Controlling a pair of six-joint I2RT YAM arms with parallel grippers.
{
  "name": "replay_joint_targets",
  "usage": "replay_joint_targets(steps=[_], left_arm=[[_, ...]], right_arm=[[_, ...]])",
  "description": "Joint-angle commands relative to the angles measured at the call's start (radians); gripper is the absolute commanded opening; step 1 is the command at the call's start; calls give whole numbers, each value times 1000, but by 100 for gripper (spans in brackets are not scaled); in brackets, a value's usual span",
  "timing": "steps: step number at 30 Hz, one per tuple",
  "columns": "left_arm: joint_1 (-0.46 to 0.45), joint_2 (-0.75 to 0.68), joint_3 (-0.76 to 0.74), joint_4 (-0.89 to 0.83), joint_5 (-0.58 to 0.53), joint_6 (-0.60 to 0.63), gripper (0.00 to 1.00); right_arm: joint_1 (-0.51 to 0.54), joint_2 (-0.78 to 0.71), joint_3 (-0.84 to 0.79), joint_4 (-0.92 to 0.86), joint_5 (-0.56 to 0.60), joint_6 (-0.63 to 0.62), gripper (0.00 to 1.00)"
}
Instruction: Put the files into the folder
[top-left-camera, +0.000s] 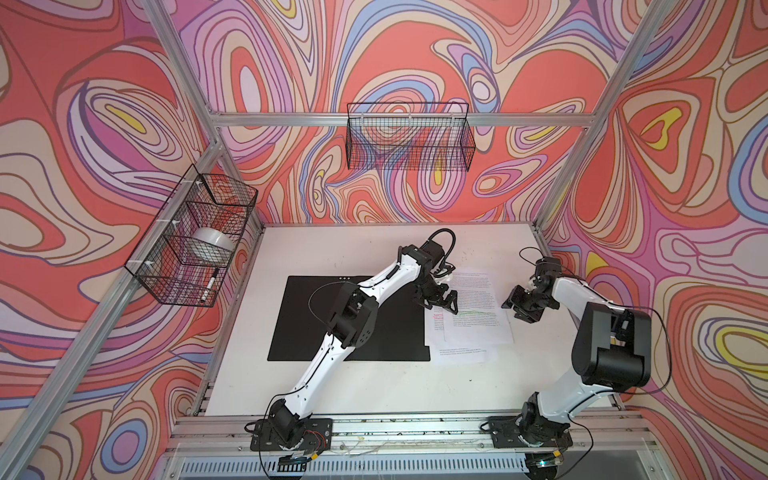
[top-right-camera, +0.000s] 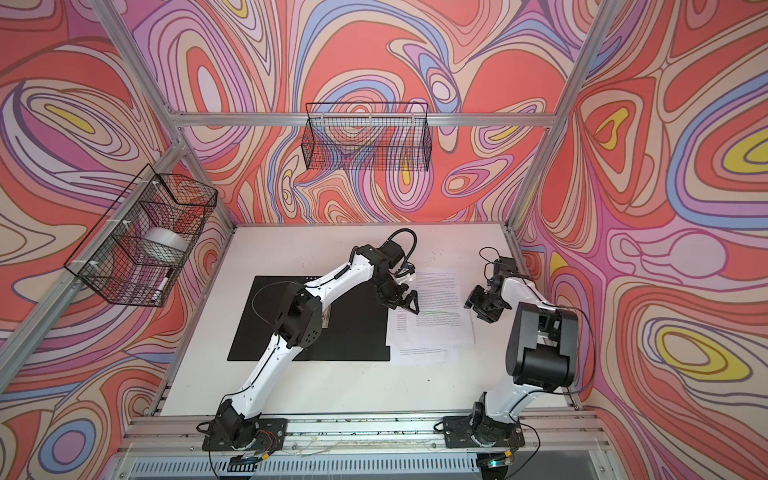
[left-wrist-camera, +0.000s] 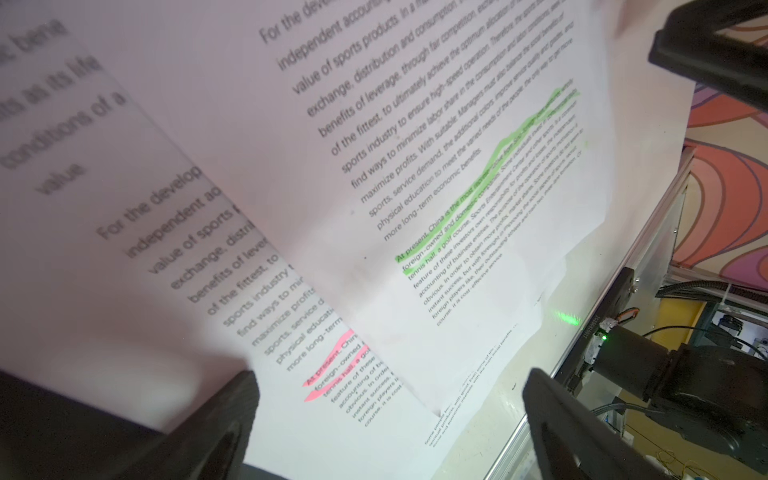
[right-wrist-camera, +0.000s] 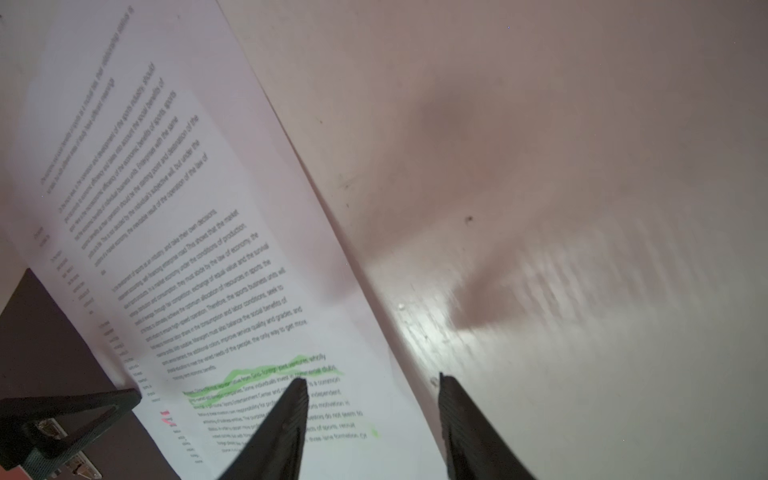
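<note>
The folder lies open and flat on the desk, left of the middle; the files lie just right of it, their left edge over its right edge; the sheets are fanned, the top one skewed, one jutting out toward the front; the left claw hangs over the files' left part, the right claw at their right edge; a basket on the left wall holds a tape roll and, nearer the front, a marker; another basket hangs on the back wall.
</note>
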Motion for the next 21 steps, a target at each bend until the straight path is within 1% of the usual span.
replay_joint_targets(steps=[1, 3, 9, 14, 16, 21], left_arm=[[-11, 24, 26, -31, -20, -9, 100], [-11, 26, 31, -32, -24, -10, 100], [-11, 34, 31, -32, -18, -19, 100], [-11, 40, 33, -31, -5, -21, 100], [-11, 41, 36, -29, -4, -20, 100], [-11, 51, 50, -35, -4, -15, 100]], right_arm=[[-7, -57, -45, -67, 62, -9, 55], [-9, -60, -72, -67, 44, -6, 55], [-16, -65, -160, -5, -77, 15, 56], [-27, -73, -204, 8, -114, 12, 55], [-29, -79, -207, 11, -132, 17, 55], [-47, -97, -217, 48, -224, 27, 54]])
